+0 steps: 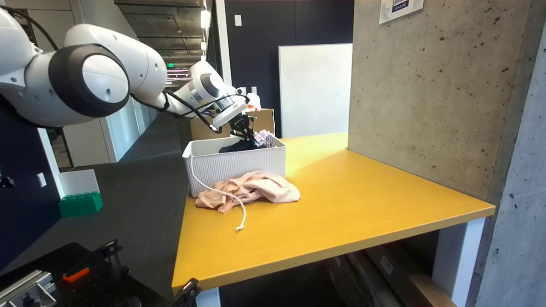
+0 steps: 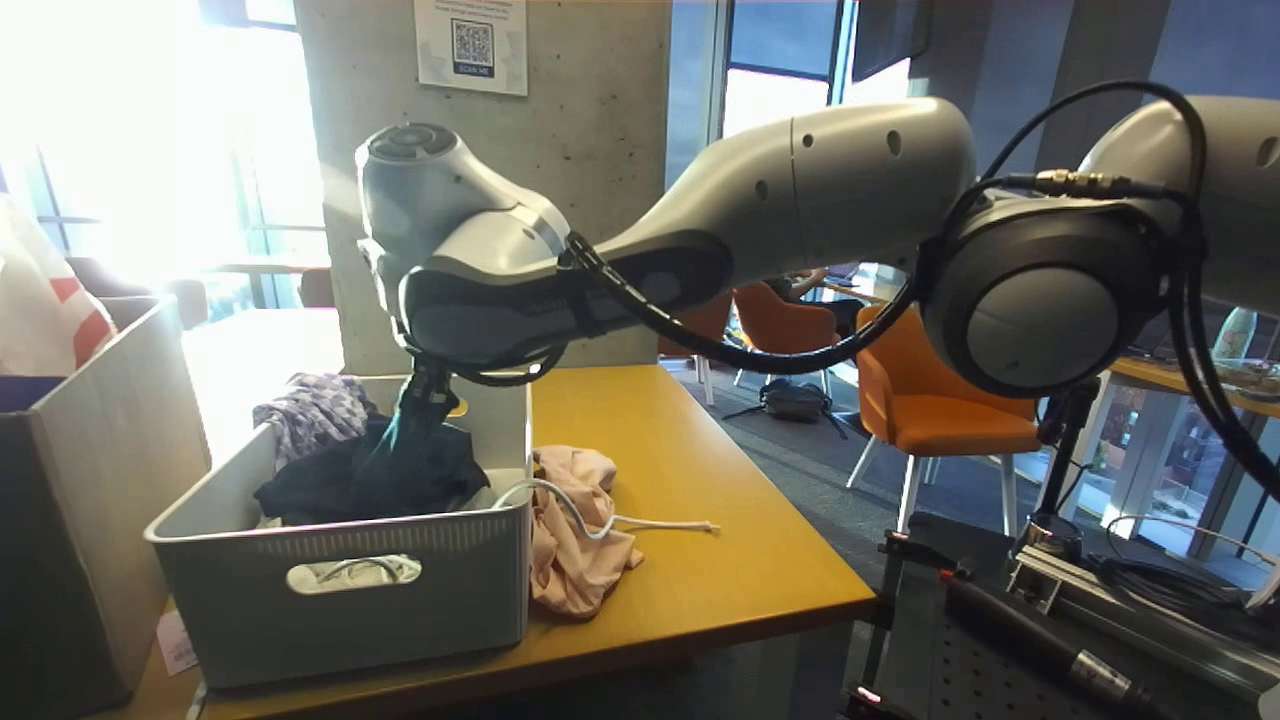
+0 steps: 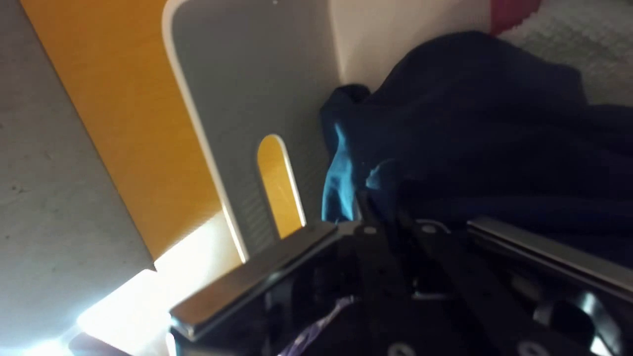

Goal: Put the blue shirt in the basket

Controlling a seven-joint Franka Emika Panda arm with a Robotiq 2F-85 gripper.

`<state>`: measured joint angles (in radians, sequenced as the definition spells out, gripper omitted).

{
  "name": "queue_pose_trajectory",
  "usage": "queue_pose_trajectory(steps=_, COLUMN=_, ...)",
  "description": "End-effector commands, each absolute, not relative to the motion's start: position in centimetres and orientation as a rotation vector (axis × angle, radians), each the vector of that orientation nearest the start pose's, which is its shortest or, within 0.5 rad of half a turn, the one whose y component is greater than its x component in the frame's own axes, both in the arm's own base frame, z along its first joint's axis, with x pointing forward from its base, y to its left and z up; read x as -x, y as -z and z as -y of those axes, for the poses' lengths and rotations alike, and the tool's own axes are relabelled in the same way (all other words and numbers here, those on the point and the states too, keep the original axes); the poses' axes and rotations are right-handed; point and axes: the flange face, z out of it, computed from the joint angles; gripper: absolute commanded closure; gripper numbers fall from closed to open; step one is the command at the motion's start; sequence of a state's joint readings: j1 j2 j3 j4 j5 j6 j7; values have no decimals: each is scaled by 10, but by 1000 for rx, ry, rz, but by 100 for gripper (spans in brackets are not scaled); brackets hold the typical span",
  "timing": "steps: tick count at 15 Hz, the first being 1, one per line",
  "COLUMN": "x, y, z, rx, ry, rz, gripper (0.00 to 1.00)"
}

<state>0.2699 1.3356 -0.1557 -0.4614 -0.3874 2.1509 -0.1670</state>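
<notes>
The blue shirt is a dark navy cloth with a teal patch, bunched inside the basket; it shows in both exterior views (image 1: 236, 146) (image 2: 335, 480) and in the wrist view (image 3: 470, 123). The basket is a light grey ribbed bin with handle slots, in both exterior views (image 1: 234, 165) (image 2: 350, 625) and the wrist view (image 3: 247, 64). My gripper (image 1: 251, 137) (image 2: 420, 400) (image 3: 383, 210) points down into the basket. Its fingers are close together with shirt cloth pinched between them, and the cloth rises toward the fingers. The fingertips are dark and partly hidden by the cloth.
A lavender patterned cloth (image 1: 264, 138) (image 2: 315, 410) lies over the basket's far rim. A pink cloth (image 1: 256, 187) (image 2: 580, 545) and a white cord (image 1: 244, 215) lie beside the basket on the yellow table (image 1: 362, 200). A cardboard box (image 2: 100, 480) and concrete pillar (image 1: 426, 98) stand nearby.
</notes>
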Motion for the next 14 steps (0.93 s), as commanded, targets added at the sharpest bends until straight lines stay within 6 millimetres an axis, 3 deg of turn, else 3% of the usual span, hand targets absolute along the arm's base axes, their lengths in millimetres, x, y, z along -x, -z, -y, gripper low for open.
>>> queue_pose_trajectory(steps=1, x=-819, y=-236, z=-163, rx=3400, ry=531, rz=1088, gripper=67)
queue_pose_trajectory(steps=2, x=-818, y=-237, z=-165, rx=3403, ry=514, rz=1086, gripper=60)
queue_pose_trajectory(steps=4, x=-813, y=-260, z=-183, rx=3386, ry=467, rz=1100, gripper=47)
queue_pose_trajectory(steps=7, x=-809, y=-319, z=-211, rx=3388, ry=601, rz=1112, gripper=24)
queue_pose_trajectory(steps=10, x=-798, y=-382, z=-224, rx=3412, ry=651, rz=1011, gripper=3)
queue_pose_trajectory(steps=14, x=-778, y=-441, z=-213, rx=3473, ry=511, rz=782, gripper=0)
